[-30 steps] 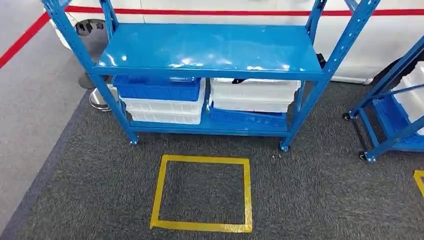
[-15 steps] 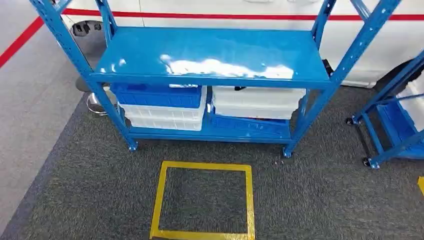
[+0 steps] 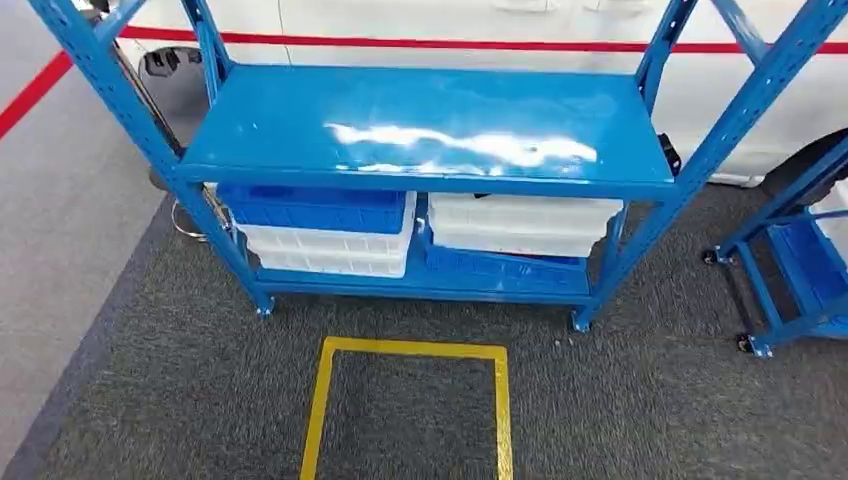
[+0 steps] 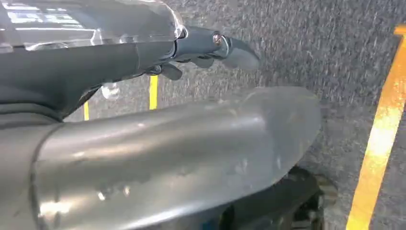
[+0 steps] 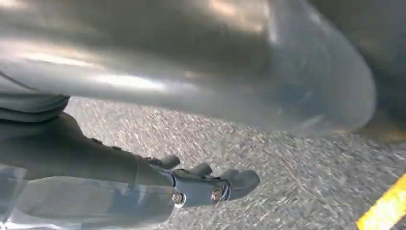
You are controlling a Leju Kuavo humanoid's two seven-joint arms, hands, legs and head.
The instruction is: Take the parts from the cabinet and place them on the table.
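Cabinet: blue steel rack (image 3: 425,125) at 12 o'clock of my head view, top shelf bare and glossy.
Parts bins: on the lower shelf. At 10 o'clock of the shelf, a blue bin (image 3: 312,207) sits on two stacked white bins (image 3: 325,250). At 2 o'clock, white bins (image 3: 522,222) sit on a blue bin (image 3: 500,266). I cannot tell their contents.
Floor mark: yellow tape square (image 3: 405,400) on grey carpet at 6 o'clock, just before the rack.
Second rack: blue wheeled frame (image 3: 790,270) at 3 o'clock.
My left hand (image 4: 201,48): hangs above carpet, fingers (image 4: 239,55) loosely extended and apart, holding nothing.
My right hand (image 5: 201,187): hangs above carpet, fingers (image 5: 242,182) likewise apart, holding nothing.
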